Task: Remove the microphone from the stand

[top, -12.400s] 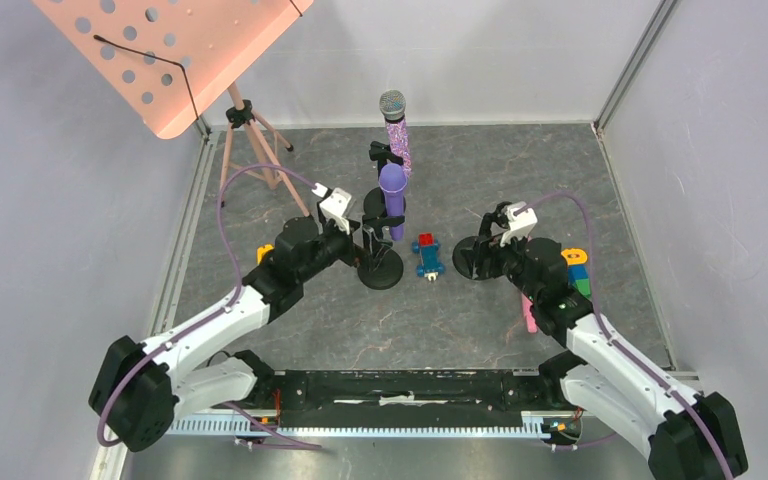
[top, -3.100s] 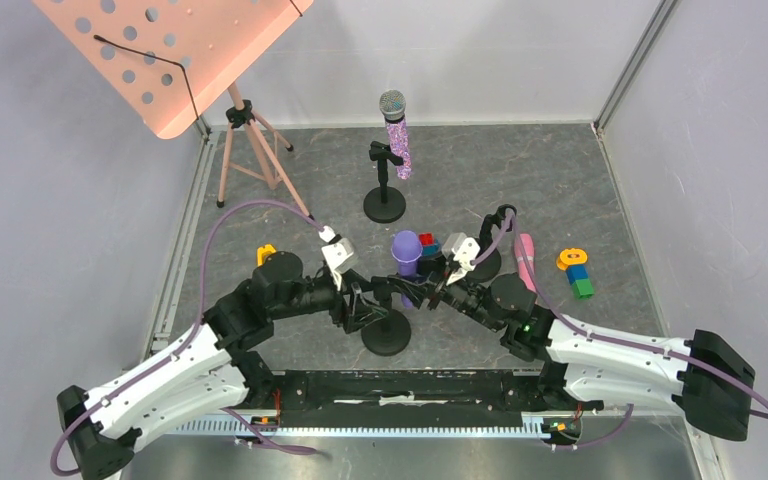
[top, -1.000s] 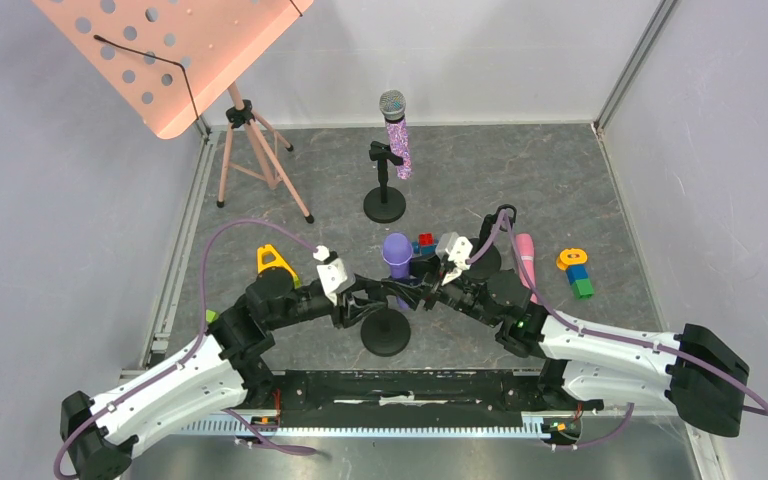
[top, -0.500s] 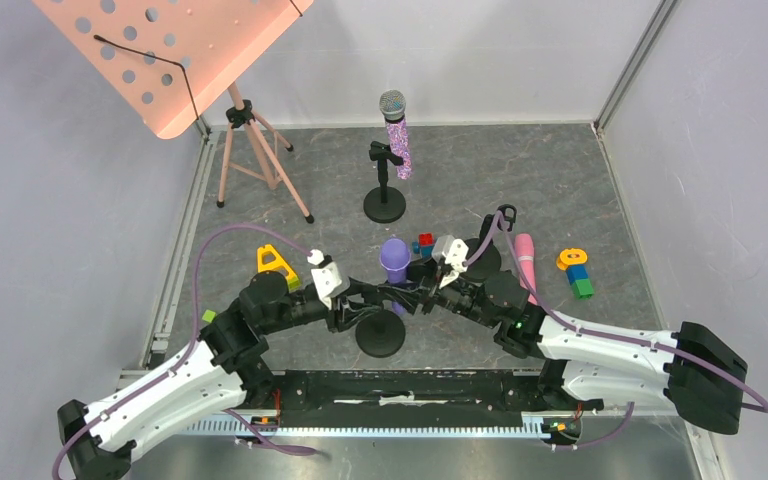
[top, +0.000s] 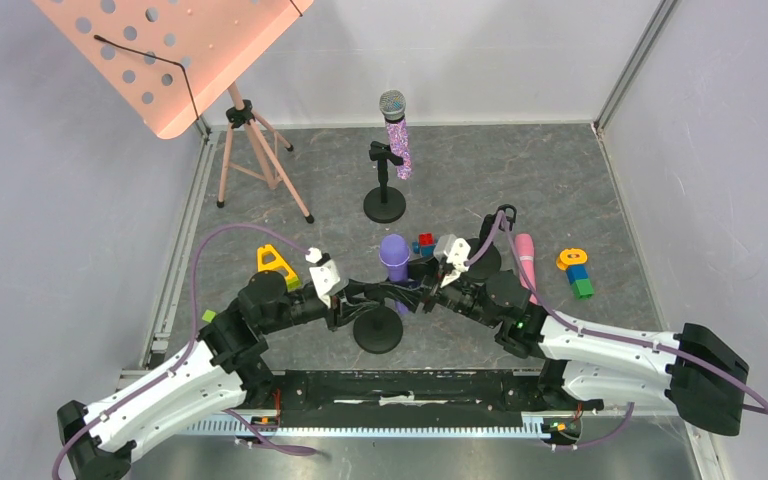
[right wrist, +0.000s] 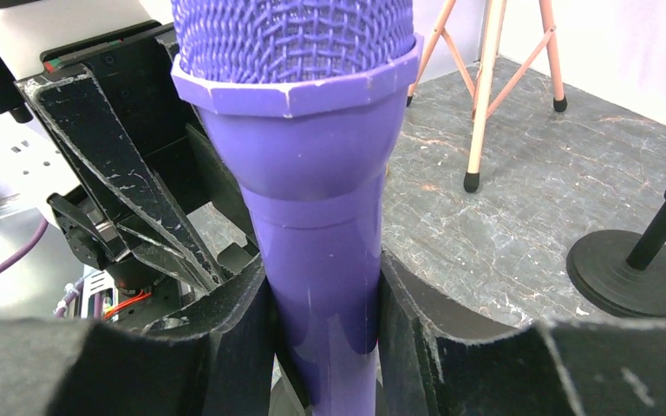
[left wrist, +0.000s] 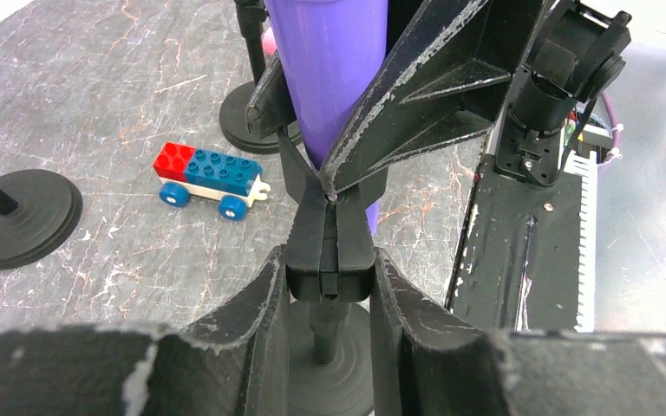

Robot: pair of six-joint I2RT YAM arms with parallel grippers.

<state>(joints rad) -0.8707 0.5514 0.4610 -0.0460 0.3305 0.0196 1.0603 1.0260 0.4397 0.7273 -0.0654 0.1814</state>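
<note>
On the grey marbled desk, near edge, we note: right claw clamped on purple mesh-headed microphone; left claw clamped on black stand clip below.

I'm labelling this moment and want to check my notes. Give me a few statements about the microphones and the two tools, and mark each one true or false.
1. The right tool is shut on the body of the purple microphone. True.
2. The left tool clamps the black stand clip just under that microphone. True.
3. The glittery microphone lies flat on the table. False: it sits upright in the back stand, away from both arms.
4. The pink microphone is held in a stand. False: it lies on the table beside the right arm.
</note>
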